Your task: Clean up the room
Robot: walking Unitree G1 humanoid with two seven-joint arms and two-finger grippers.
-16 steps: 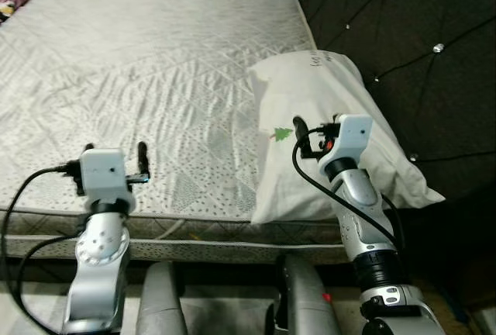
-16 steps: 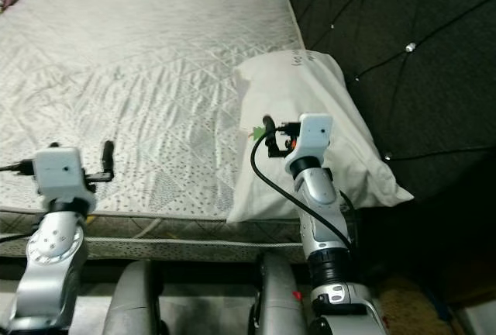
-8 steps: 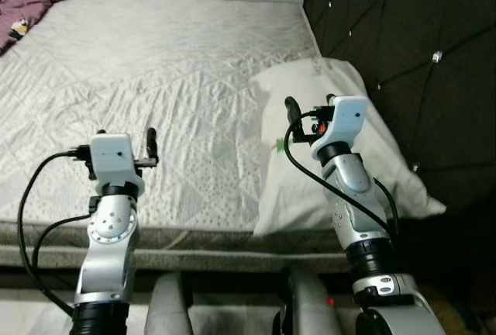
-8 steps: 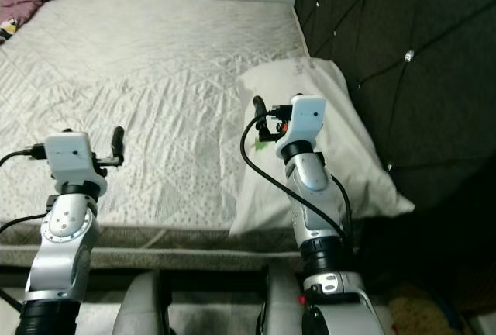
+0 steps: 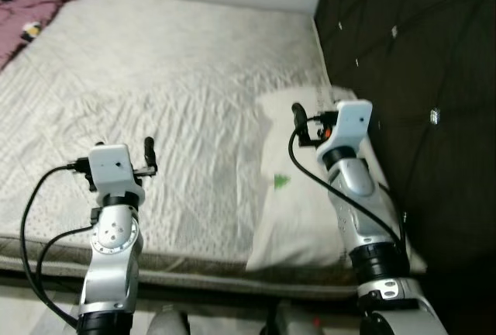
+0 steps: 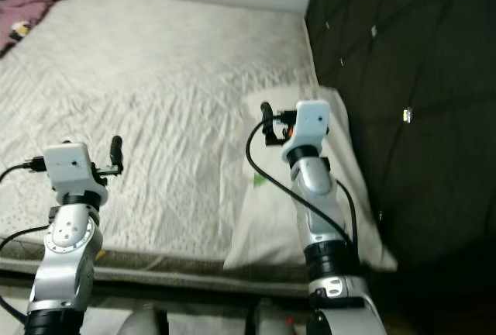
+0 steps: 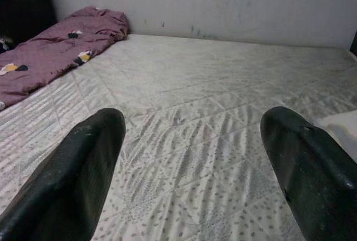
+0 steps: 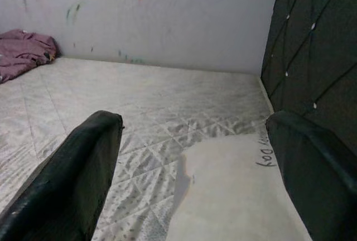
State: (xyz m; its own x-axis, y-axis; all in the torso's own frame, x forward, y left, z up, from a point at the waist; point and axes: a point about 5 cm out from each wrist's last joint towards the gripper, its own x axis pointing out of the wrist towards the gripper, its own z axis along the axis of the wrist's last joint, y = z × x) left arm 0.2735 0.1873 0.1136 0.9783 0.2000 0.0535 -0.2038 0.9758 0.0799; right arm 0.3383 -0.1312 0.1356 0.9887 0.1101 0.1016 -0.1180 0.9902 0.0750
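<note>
Left eye view: a white pillow [image 5: 310, 195] lies at the mattress's [image 5: 155, 79] near right corner, against the dark headboard [image 5: 418, 56]. Right gripper [image 8: 189, 174] hovers spread over it; left gripper [image 7: 189, 168], also spread, hangs above the near edge.

Setting: home bedroom. Evidence: bare quilted mattress [image 5: 155, 87] w/ no sheet, white pillow [image 5: 302, 195] at head end beside dark tufted headboard [image 5: 411, 63] w/ button studs. Crumpled maroon blanket [image 7: 50, 51] at far corner of mattress. Plain white wall [image 8: 145, 12] w/ small paint marks behind bed.
</note>
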